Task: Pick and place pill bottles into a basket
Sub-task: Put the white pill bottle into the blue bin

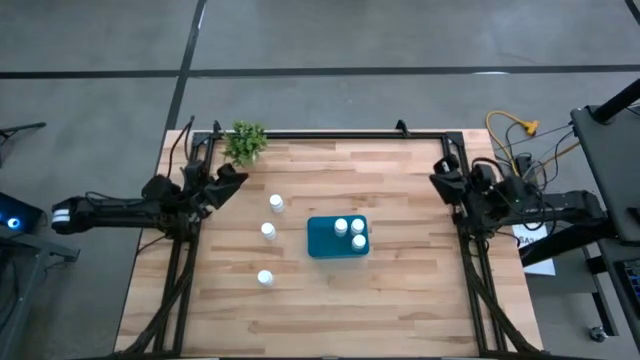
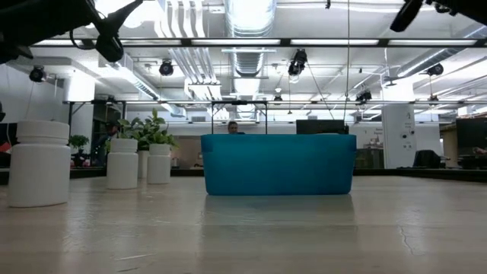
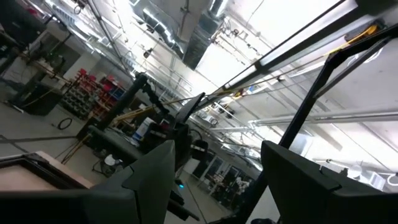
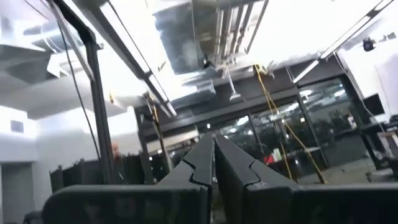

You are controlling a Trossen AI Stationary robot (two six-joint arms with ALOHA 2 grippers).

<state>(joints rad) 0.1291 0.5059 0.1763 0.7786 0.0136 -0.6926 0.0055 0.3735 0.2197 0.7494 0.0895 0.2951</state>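
Wooden surface (image 1: 400, 300) carries the basket (image 1: 322, 240) with three pill bottles (image 1: 350, 232) inside; three more (image 1: 270, 231) stand left of it. Left gripper (image 1: 228, 180), fingers apart, and right gripper (image 1: 440, 180), fingers together, wait at the edges. Next: reach a loose bottle.

No legible text anywhere.

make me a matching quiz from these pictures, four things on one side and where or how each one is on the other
1. basket
2. plant
3. left hand
4. right hand

A. far edge of the table, left side
B. shut, empty, at the table's right edge
C. holds three pill bottles
D. open, empty, at the table's left edge

Pairs: 1-C, 2-A, 3-D, 4-B
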